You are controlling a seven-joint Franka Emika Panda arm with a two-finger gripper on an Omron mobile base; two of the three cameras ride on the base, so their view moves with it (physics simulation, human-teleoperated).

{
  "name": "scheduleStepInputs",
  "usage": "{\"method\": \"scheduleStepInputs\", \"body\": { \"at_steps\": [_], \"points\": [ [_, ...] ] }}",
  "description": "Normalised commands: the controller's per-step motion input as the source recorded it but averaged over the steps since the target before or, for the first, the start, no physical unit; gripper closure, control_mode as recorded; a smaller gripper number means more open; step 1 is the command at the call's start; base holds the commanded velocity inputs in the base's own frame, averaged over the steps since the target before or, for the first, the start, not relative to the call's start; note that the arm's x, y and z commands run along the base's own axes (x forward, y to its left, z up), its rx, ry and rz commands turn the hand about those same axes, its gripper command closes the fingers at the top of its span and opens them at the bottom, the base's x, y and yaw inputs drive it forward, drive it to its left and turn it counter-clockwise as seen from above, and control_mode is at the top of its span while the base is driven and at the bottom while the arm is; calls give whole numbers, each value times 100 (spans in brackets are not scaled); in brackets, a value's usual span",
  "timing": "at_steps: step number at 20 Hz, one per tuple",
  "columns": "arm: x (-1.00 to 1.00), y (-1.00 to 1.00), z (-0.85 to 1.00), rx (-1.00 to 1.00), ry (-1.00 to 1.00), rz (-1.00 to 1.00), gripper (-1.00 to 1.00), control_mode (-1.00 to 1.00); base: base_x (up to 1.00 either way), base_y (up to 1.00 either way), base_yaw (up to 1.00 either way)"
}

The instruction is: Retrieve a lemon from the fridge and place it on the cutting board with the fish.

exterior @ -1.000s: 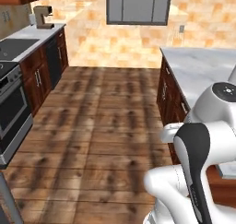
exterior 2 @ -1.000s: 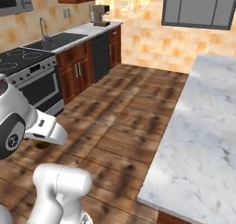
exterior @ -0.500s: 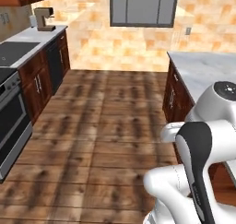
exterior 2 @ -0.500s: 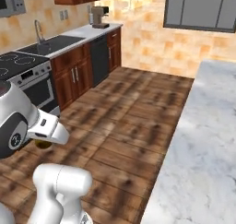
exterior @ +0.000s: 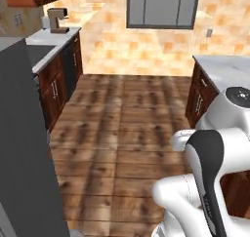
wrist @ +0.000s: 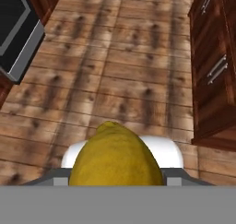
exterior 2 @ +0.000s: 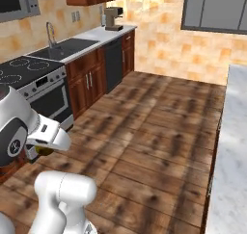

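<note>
The yellow lemon sits close up at the bottom of the hand view, with my gripper shut on it above the wooden floor. In the right base view a sliver of the lemon peeks out under the white hand at the lower left. A tall grey slab, the fridge, rises along the left edge of the left base view. The cutting board and the fish are out of view.
Marble island counter runs along the right, with its dark cabinets below. On the left stand a stove, a sink, a black dishwasher and a coffee machine. Wooden floor lies between.
The whole scene has shifted in both base views, so the base has driven. The grey fridge side has come into the left of the left base view. The arm's pose looks unchanged.
</note>
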Motion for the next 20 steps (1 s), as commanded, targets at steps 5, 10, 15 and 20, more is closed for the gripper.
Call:
{"method": "scheduleStepInputs", "body": {
  "at_steps": [5,10,15,20],
  "points": [
    [0,0,0,0,0,0,100,100,40,36,21],
    [0,0,0,0,0,0,100,100,27,4,43],
    [0,0,0,0,0,0,100,100,39,1,44],
    [0,0,0,0,0,0,100,100,57,0,40]
  ]
}}
